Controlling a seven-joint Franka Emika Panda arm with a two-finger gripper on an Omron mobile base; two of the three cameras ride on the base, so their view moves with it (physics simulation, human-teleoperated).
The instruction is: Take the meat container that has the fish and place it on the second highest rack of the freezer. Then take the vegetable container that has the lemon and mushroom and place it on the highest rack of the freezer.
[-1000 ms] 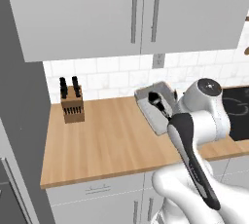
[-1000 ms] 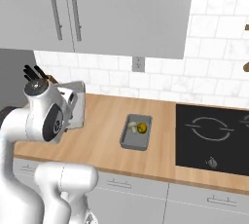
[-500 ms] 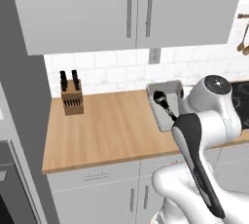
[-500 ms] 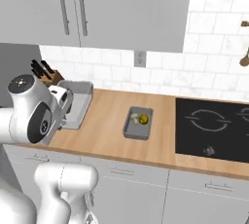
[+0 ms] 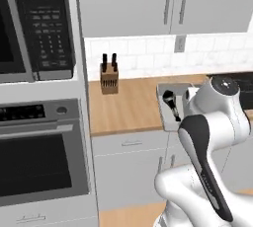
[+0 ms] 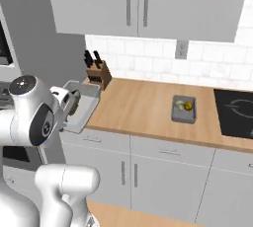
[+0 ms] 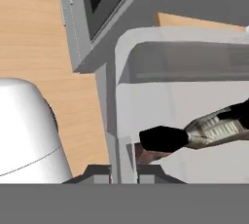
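Observation:
The meat container (image 5: 170,106), a pale grey tray, hangs tilted off the counter's edge with the black fish (image 5: 169,101) lying in it. In the hand view my gripper (image 7: 124,173) is shut on the tray's near wall (image 7: 121,121), and the fish (image 7: 163,138) lies just beyond the fingertips (image 7: 97,172). From the right base view the held tray (image 6: 84,108) sits beside my hand, left of the counter. The vegetable container (image 6: 184,109) rests on the counter with the yellow lemon (image 6: 188,105) and a pale mushroom (image 6: 181,104). The freezer is out of view.
A knife block (image 5: 108,78) stands at the counter's back left. The built-in microwave (image 5: 34,23) and oven (image 5: 39,162) column fills the left. A black cooktop (image 6: 237,115) lies at the right, and grey wall cabinets (image 6: 138,4) hang above.
The base has driven back and left, bringing the oven column into view. My jaws have stayed closed on the meat container, which has moved with the hand.

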